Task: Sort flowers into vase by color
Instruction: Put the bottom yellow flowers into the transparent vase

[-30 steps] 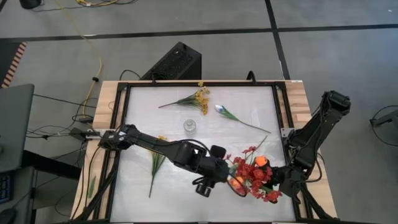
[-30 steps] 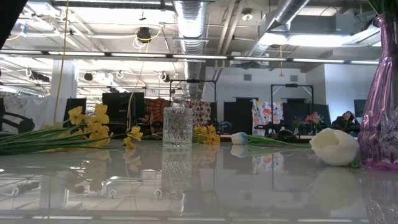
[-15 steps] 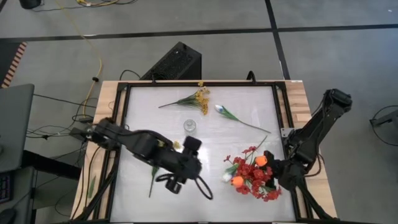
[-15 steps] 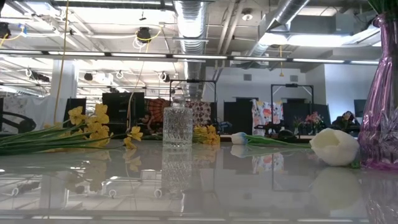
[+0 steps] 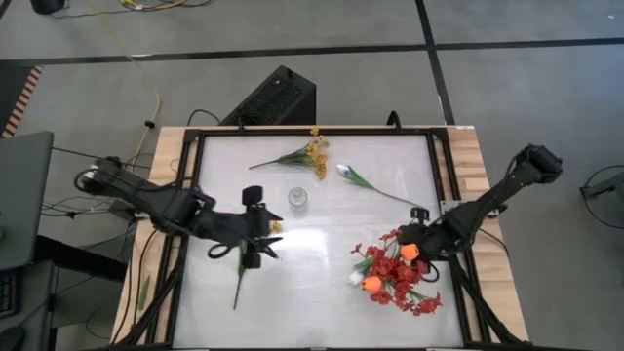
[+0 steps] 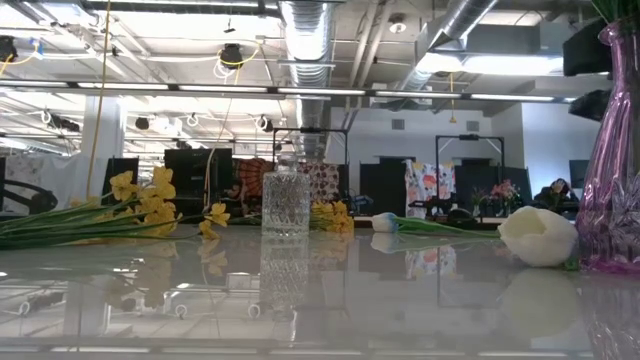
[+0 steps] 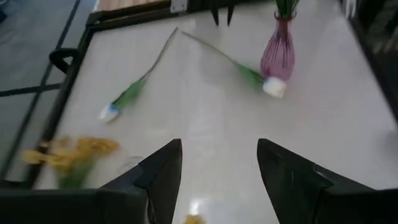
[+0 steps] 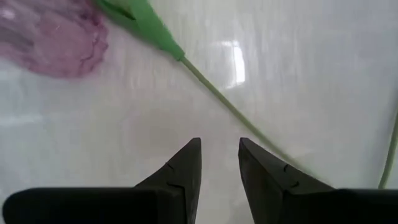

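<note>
A purple vase (image 7: 278, 50) near the table's right front holds red blossom sprays (image 5: 405, 288) and orange tulip buds (image 5: 371, 285). A white tulip (image 7: 273, 87) lies on the table by the vase's foot. A clear cut-glass vase (image 5: 296, 198) stands mid-table. Beyond it lie a yellow spray (image 5: 310, 152) and a pale tulip (image 5: 345, 172). Another yellow flower (image 5: 244, 263) lies flat at the left. My left gripper (image 5: 265, 234) hovers open left of centre, with nothing between its fingers. My right gripper (image 5: 417, 234) hangs open just beyond the purple vase, pointing steeply down over a green stem (image 8: 211, 87).
A dark metal frame (image 5: 190, 195) borders the white tabletop, with wooden strips outside it. Bare white surface lies between the two vases and along the near edge. A black box (image 5: 278, 97) sits on the floor beyond the far edge.
My left gripper has drawn back from the purple vase toward the table's left and a little farther away, rising and rolling. My right gripper has moved from the near right corner toward the far edge, past the vase, tipping more steeply downward. The flowers lie unmoved.
</note>
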You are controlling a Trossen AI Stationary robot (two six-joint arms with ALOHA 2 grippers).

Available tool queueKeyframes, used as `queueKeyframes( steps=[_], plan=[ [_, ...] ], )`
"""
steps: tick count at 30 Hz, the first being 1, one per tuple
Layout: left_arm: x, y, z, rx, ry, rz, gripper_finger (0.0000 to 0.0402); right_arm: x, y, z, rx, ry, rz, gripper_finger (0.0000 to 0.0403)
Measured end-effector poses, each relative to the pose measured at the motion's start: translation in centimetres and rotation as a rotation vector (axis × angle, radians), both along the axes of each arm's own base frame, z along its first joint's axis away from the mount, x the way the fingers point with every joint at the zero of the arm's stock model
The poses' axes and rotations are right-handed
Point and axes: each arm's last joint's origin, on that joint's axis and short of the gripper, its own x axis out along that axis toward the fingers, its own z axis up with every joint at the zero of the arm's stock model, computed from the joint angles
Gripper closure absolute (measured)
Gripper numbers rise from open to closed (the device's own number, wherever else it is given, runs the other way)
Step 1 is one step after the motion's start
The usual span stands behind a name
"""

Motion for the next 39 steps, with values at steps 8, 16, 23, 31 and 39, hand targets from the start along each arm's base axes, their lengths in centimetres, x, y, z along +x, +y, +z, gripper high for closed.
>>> queueKeyframes(
  steps=[8,16,23,31,39],
  plan=[
    [-3.6,1.4,-8.1,-0.175,-0.267,-0.026,0.0203,1.4,-0.9,0.2,-0.037,-0.041,0.204,0.027],
    [-4.7,1.8,-13.6,-0.212,-0.404,-0.048,0.0203,2.6,-2.2,-0.4,-0.033,-0.005,0.176,0.027],
    [-5.4,2.2,-15.9,-0.277,-0.344,0.018,0.0203,5.2,-2.4,-2.8,-0.04,0.041,0.15,0.027],
    [-7.3,2.8,-19.2,-0.64,-0.02,0.401,0.0203,6.7,-3.4,-4.5,-0.033,0.074,0.034,0.027],
    [-9.4,1.7,-20.5,-0.793,0.215,0.58,0.0203,6.7,-3.9,-4.2,-0.039,0.061,0.044,0.027]
  ],
)
